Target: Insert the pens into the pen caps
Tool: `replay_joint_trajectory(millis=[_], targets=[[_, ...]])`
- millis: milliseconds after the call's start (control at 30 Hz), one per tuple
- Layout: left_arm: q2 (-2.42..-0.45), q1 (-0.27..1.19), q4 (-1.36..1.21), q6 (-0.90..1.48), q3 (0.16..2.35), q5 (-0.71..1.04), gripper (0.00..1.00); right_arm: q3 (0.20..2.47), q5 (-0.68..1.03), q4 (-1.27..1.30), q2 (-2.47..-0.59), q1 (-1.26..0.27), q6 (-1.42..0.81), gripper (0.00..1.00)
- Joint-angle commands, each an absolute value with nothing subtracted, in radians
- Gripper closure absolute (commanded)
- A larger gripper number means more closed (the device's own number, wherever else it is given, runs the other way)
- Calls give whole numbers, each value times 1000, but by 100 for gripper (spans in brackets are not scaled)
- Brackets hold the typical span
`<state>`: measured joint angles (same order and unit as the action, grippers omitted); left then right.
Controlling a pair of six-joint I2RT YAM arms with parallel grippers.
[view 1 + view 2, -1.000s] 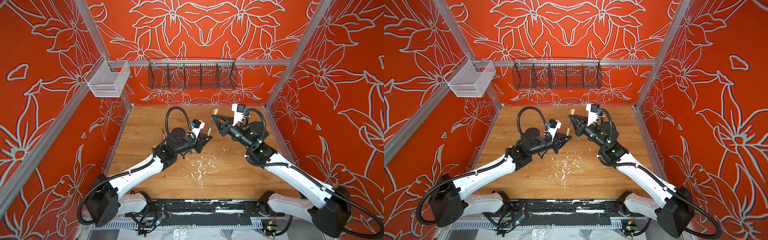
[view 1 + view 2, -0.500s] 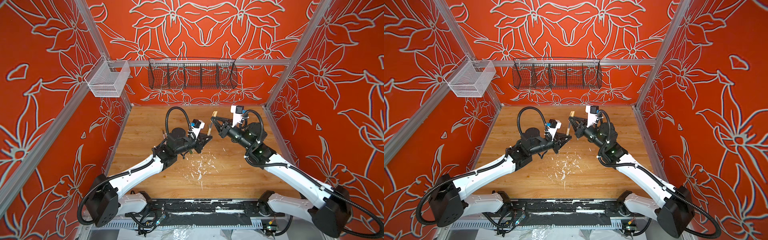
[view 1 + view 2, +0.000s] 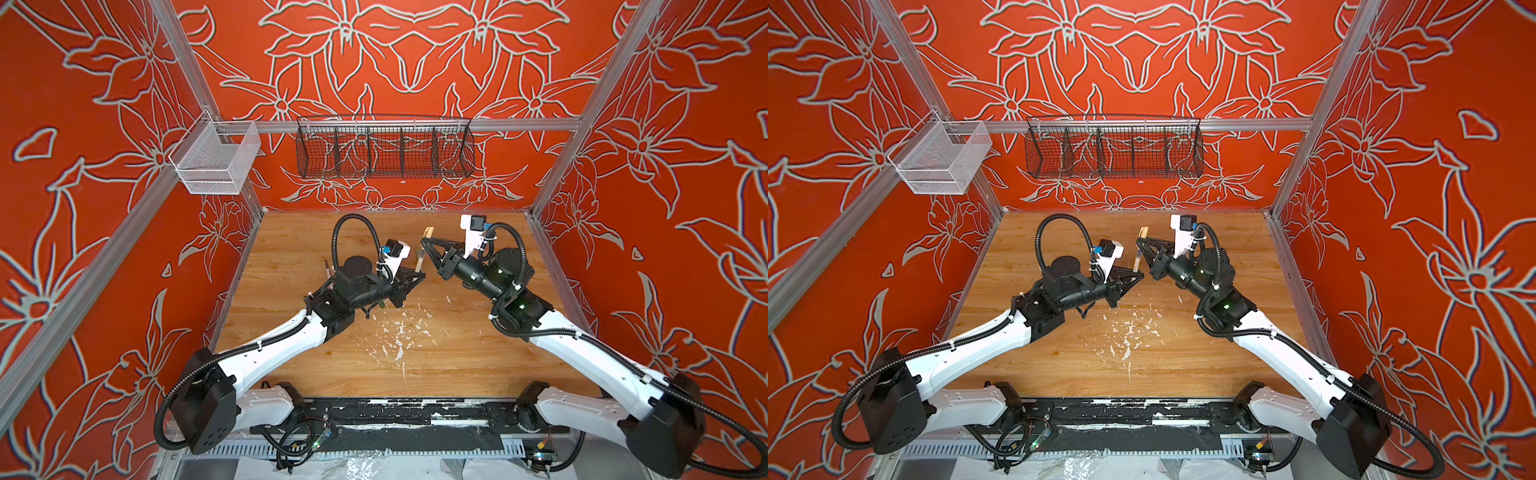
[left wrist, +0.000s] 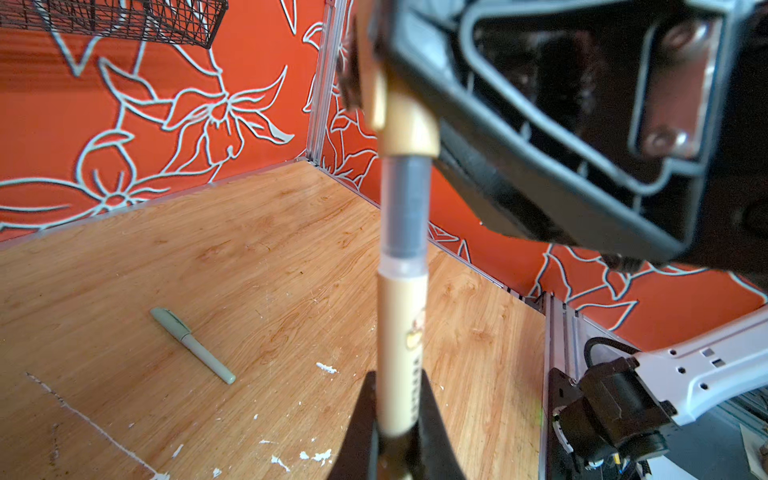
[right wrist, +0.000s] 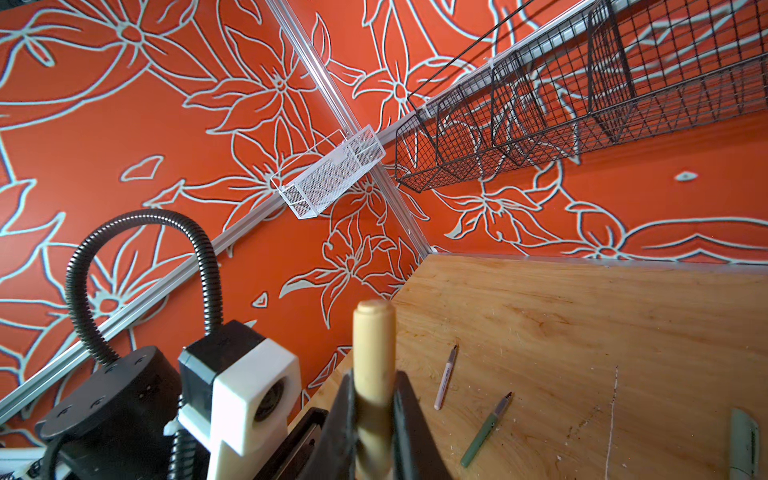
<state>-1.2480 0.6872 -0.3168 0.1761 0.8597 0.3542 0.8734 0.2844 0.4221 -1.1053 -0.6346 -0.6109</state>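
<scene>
My left gripper [image 4: 400, 399] is shut on the barrel of the tan pen [image 4: 401, 332]. That pen's grey neck [image 4: 405, 208] runs up into the mouth of the tan pen cap [image 4: 409, 124], hiding its tip. Above it, my right gripper [image 5: 374, 395] is shut on the same tan cap [image 5: 374, 332]. In both top views the two grippers meet mid-table at the back, left [image 3: 417, 276] below right [image 3: 426, 241], with the pen [image 3: 1137, 259] between them. A pale pink pen [image 5: 445, 376] and a dark green pen [image 5: 486, 428] lie uncapped on the table. A light green pen [image 4: 191, 345] lies there with its cap on.
A black wire basket [image 3: 384, 145] hangs on the back wall and a white mesh basket [image 3: 216, 160] on the left rail. White paint flecks [image 3: 399, 336] dot the wooden table [image 3: 291, 249]. Orange walls close in three sides.
My right gripper has brought the tan cap a little down and towards the pen held by the left gripper. The left arm has hardly moved.
</scene>
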Motion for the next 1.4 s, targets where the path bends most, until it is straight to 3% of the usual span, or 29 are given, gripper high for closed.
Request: replay_joint_trajectory(millis=[0,833,1167,1367], targets=[[-1234,690,-347,167,866,350,100,862,334,424,-1100,-646,-635,87],[-1231,690,-332,146,866,302,100,875,319,263,-1057,-669,-459,72],[-1220,690,-298,45,867,218,100,997,250,54,-1050,-669,-356,64],[-1210,690,-290,-17,858,153,100,1002,271,106,-1049,-669,-335,67]])
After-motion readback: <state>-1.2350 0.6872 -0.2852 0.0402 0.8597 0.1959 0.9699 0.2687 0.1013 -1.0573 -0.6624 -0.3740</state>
